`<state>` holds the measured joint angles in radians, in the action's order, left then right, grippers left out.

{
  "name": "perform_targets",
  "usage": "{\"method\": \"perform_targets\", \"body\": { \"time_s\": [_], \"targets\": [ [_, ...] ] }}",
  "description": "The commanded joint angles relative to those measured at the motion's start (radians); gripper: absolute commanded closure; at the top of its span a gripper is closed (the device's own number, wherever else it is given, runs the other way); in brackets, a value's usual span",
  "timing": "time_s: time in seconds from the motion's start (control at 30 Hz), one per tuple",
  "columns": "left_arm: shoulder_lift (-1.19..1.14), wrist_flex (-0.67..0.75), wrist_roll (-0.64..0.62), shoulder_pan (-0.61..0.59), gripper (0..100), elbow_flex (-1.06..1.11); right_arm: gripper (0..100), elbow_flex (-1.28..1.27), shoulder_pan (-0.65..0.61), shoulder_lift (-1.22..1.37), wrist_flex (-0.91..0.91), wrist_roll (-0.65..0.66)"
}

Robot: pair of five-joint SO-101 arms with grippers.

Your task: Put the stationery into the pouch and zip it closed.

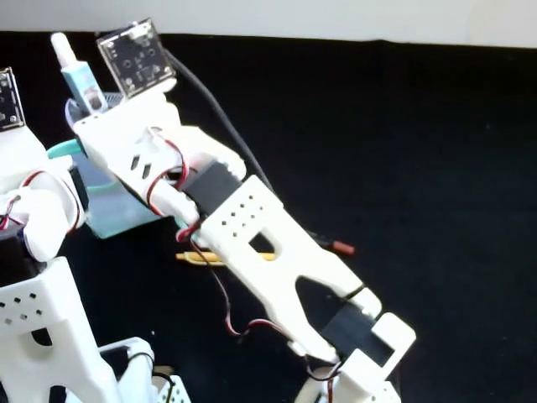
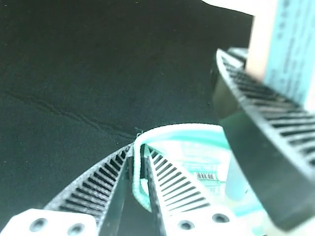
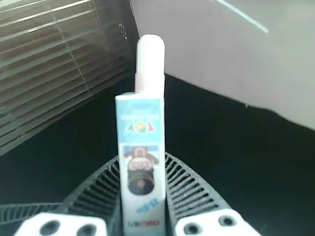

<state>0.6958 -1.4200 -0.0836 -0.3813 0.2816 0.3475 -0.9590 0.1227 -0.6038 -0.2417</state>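
Observation:
A white-capped tube with a light blue label (image 3: 141,147) stands upright, and my right gripper (image 3: 141,164) is shut on it. In the high view the tube (image 1: 80,80) and right gripper (image 1: 91,107) hang just above the open mouth of the translucent teal pouch (image 1: 113,210). My left gripper (image 2: 139,150) is shut on the pouch's teal rim (image 2: 162,130) and holds it up. The left wrist view also takes in the pouch's inside (image 2: 202,162) and, close by, the right gripper's black finger (image 2: 256,142) with the tube (image 2: 290,44). A yellow pencil (image 1: 195,258) lies on the black table beside the pouch.
The right arm (image 1: 277,243) stretches diagonally over the table's middle and covers part of the pencil. Its black cable (image 1: 218,109) runs back across the cloth. A small red connector (image 1: 342,247) lies to the arm's right. The black table (image 1: 419,168) is bare there.

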Motion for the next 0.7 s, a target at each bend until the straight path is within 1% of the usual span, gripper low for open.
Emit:
{"method": "perform_targets", "body": {
  "time_s": [0.0, 0.2, 0.37, 0.43, 0.6, 0.67],
  "targets": [
    [-0.022, 0.026, 0.005, -0.007, 99, 0.018, 99.2, -0.028, -0.002, -0.021, -0.013, -0.034],
    [-0.022, 0.032, 0.005, -0.007, 99, 0.019, 99.0, -0.179, -0.070, -0.186, -0.015, -0.034],
    [-0.022, 0.031, 0.005, -0.007, 99, 0.019, 98.2, -0.289, -0.070, -0.298, -0.015, -0.032],
    [-0.022, 0.031, 0.005, -0.007, 99, 0.019, 93.3, -0.306, -0.068, -0.315, -0.015, -0.032],
    [-0.022, 0.031, 0.005, -0.007, 99, 0.021, 70.7, -0.309, -0.073, -0.317, -0.013, -0.031],
    [-0.022, 0.031, 0.005, -0.007, 99, 0.022, 64.0, -0.308, -0.073, -0.317, -0.013, -0.028]
  ]
}}
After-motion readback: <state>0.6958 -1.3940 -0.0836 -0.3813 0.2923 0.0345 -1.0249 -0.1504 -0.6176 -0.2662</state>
